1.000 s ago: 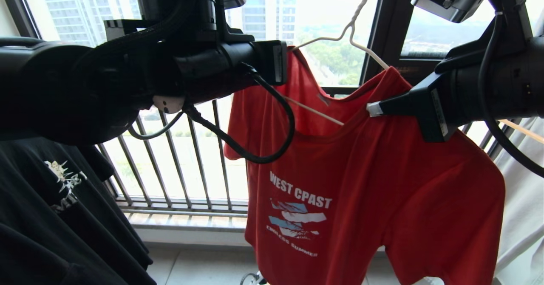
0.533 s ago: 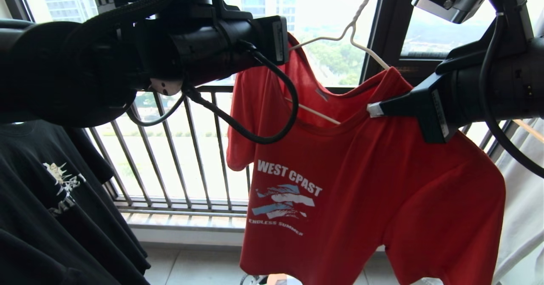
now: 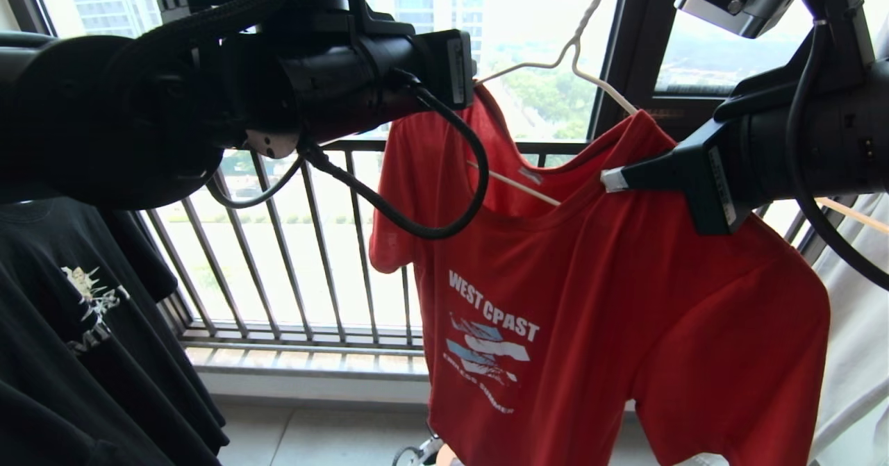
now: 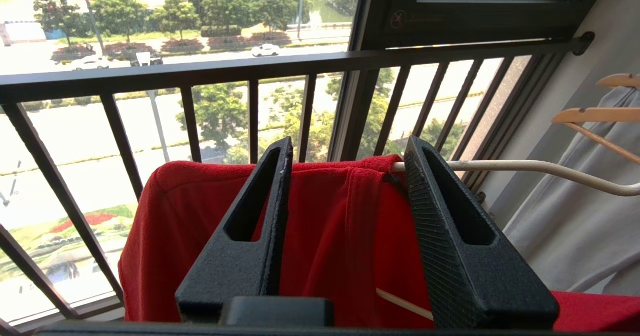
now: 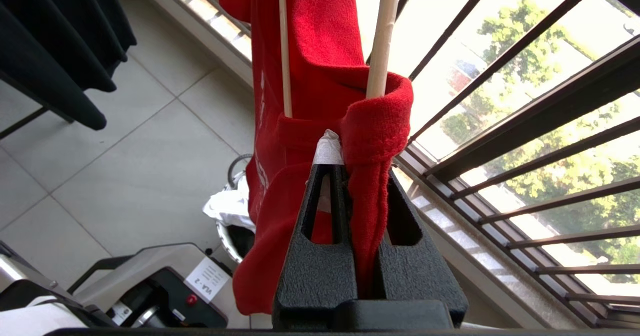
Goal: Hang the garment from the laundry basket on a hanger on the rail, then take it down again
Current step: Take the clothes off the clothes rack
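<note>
While the right gripper (image 5: 357,176) pinches the red T-shirt (image 3: 590,299), left gripper (image 4: 345,201) spread apart, cream hanger (image 3: 597,84) inside collar

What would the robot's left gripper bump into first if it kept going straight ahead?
Probably the red T-shirt: the open left gripper already has its shoulder fold, draped over the white hanger, between its fingers. The black window railing comes next, farther off.

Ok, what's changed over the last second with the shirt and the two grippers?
The left gripper has opened and let go of the red shirt's shoulder, which now lies draped over the hanger end between its spread fingers. The left arm rose a little just before, and the shirt's print swung slightly. The right gripper stays shut on the shirt's other shoulder; the hanger hasn't moved.
</note>
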Controlling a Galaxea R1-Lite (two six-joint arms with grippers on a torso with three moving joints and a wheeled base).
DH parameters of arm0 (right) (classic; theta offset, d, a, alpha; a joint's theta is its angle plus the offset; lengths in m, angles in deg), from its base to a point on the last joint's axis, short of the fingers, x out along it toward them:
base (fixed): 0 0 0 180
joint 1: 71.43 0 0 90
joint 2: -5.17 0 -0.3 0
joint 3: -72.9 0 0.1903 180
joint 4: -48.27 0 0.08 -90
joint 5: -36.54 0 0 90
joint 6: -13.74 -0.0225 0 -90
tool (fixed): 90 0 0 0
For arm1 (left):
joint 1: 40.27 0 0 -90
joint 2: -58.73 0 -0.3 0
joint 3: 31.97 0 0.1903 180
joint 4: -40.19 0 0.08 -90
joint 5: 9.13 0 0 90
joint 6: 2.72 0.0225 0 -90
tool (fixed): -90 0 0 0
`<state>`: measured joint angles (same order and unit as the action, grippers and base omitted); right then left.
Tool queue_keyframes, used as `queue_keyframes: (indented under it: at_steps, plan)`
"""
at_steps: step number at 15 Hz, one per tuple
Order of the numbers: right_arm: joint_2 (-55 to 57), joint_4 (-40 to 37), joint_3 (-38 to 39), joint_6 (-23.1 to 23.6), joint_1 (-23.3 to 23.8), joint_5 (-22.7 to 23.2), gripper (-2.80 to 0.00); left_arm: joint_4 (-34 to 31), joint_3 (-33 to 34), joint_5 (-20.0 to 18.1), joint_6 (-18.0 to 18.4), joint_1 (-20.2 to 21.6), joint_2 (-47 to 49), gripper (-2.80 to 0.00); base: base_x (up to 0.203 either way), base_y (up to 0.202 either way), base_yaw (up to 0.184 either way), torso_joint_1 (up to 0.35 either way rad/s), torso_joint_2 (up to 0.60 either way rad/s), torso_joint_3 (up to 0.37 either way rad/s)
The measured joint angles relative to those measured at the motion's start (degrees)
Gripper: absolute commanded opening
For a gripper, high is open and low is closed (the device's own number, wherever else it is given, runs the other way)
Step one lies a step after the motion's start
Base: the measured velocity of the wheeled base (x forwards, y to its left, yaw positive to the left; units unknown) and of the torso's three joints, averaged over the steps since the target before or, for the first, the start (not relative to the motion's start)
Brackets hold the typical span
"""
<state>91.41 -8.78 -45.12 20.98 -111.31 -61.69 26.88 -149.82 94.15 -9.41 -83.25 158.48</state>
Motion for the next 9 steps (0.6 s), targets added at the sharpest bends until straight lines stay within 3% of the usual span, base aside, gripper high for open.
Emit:
queue_keyframes:
  at_steps: [5, 6, 9]
  plan:
    - [0.06, 0.01, 0.0, 0.0, 0.0, 0.0, -2.8, -1.2, 5.64, -0.14, -0.05, -0.94, -4.43, 0.0, 0.0, 0.0, 0.0, 0.0, 0.0, 0.0]
    - [0.1, 0.01, 0.0, 0.0, 0.0, 0.0, -2.8, -1.63, 7.96, -0.16, -0.16, -1.3, -6.63, -2.8, 0.0, 0.0, 0.0, 0.0, 0.0, 0.0]
    - [0.17, 0.04, 0.0, 0.0, 0.07, -0.04, -2.8, -2.67, 15.7, -0.19, -0.99, -1.95, -15.1, -2.8, 0.0, 0.0, 0.0, 0.0, 0.0, 0.0]
